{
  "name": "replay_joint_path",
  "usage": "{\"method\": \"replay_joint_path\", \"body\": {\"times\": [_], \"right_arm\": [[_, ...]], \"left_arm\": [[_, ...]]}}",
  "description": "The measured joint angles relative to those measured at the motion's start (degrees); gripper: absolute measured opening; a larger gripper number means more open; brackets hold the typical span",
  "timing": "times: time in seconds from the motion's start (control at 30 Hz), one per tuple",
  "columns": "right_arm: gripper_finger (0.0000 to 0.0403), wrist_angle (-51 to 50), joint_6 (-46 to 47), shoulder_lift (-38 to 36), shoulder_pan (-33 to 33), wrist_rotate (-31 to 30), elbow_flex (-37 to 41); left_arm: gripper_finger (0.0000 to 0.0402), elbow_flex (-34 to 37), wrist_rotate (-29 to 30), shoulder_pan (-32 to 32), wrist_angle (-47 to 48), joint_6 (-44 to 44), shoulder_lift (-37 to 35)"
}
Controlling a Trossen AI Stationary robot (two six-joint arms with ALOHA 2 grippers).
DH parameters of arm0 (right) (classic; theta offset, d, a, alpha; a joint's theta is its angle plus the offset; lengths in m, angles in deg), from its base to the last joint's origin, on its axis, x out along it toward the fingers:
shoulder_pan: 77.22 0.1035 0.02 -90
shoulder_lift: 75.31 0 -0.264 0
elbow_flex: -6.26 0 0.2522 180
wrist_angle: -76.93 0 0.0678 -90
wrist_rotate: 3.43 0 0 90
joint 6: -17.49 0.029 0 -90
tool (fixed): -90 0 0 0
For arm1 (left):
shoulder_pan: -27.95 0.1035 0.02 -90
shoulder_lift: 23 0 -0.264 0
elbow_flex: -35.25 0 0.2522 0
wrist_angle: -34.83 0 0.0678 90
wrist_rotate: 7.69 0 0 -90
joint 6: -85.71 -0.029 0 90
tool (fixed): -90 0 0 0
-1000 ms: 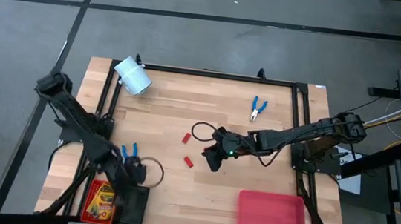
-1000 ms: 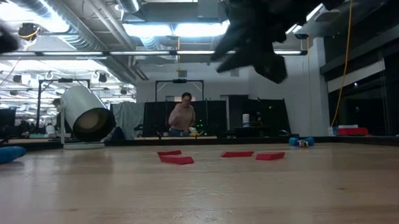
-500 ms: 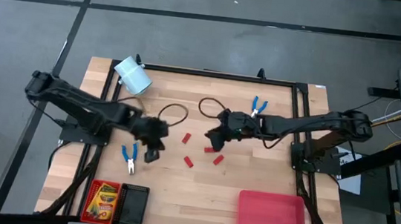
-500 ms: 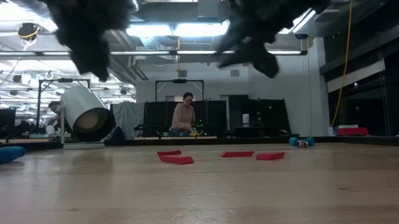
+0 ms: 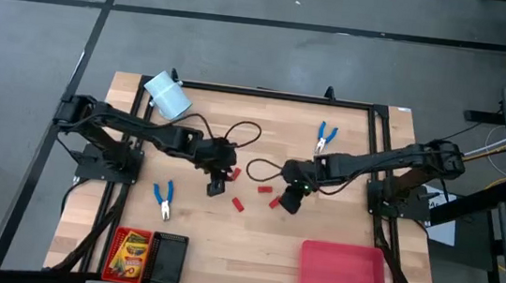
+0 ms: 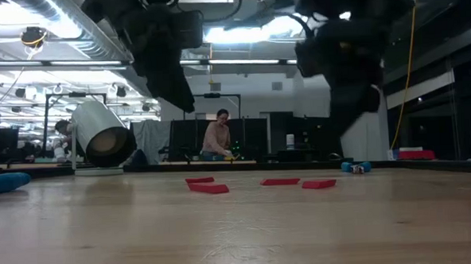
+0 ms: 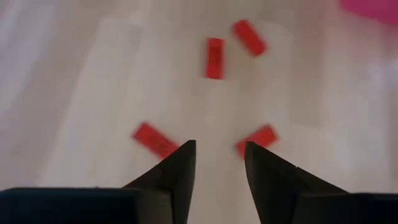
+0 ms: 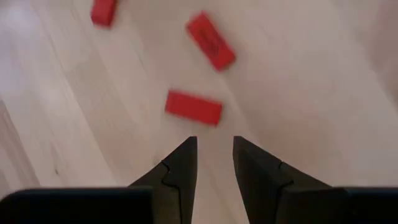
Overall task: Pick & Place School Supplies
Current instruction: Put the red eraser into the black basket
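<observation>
Several small red pieces [image 5: 238,204] lie flat on the wooden table near its middle. My left gripper [image 5: 216,189] hangs open above them on their left; in its wrist view [image 7: 217,148] two red pieces [image 7: 153,138] lie just beyond the fingertips. My right gripper [image 5: 288,205] hangs open on their right, pointing steeply down [image 8: 215,142] short of a red piece [image 8: 193,107]. One pair of blue-handled pliers [image 5: 164,198] lies near left, another [image 5: 325,137] far right. A yellow-and-green crayon box [image 5: 129,251] sits in a small red tray at the near left corner.
A pale cylinder [image 5: 167,97] lies on its side at the far left corner. A black tray [image 5: 166,259] stands beside the crayon box, and a larger red tray [image 5: 342,275] at the near right. A person [image 6: 217,137] stands far behind the table.
My left gripper has swung from over the near-left trays toward the table's middle, ending beside the red pieces. My right gripper has gone toward the far edge and come back, a little farther right, and has tipped to point more steeply down. The red pieces have stayed put.
</observation>
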Motion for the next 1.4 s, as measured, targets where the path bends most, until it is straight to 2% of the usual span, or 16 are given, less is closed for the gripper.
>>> {"method": "replay_joint_path", "body": {"times": [0.13, 0.2, 0.3, 0.43, 0.53, 0.63, 0.8, 1.13, 1.4], "right_arm": [[0.0107, 0.3, 2.7, -1.3, 2.3, -1.0, 2.7], [0.0108, 1.1, 5.2, -3.0, 3.8, -2.8, 3.7], [0.0108, 1.8, 9.6, -6.2, 6.1, -6.1, 4.9], [0.0108, 2.0, 15.1, -11.5, 8.5, -11.5, 5.6], [0.0108, 1.8, 18.2, -15.3, 9.4, -15.8, 5.6], [0.0108, 1.0, 19.9, -18.3, 9.9, -19.1, 5.6], [0.0108, -0.6, 21.3, -21.5, 11.2, -23.0, 5.6], [0.0107, -1.8, 22.0, -22.2, 13.2, -24.1, 5.6], [0.0107, -2.0, 22.2, -22.2, 14.1, -25.3, 5.6]], "left_arm": [[0.0138, -0.1, 11.7, 0.6, 5.2, 6.3, 0.0], [0.0138, 0.5, 13.3, 1.8, 5.7, 9.9, 0.5], [0.0139, 1.7, 8.9, 3.4, 4.6, 16.5, 2.1], [0.0139, 2.6, -1.5, 3.8, -4.1, 22.4, 6.6], [0.0139, 2.5, -5.3, 4.1, -8.5, 25.6, 10.0], [0.0139, 2.5, -6.7, 4.8, -9.1, 27.7, 12.9], [0.0139, 2.6, -6.8, 5.9, -11.7, 29.8, 14.0], [0.0139, 2.6, -4.3, 8.7, -11.4, 30.8, 13.8], [0.0139, 2.5, -7.3, 8.7, -11.1, 30.8, 15.1]]}}
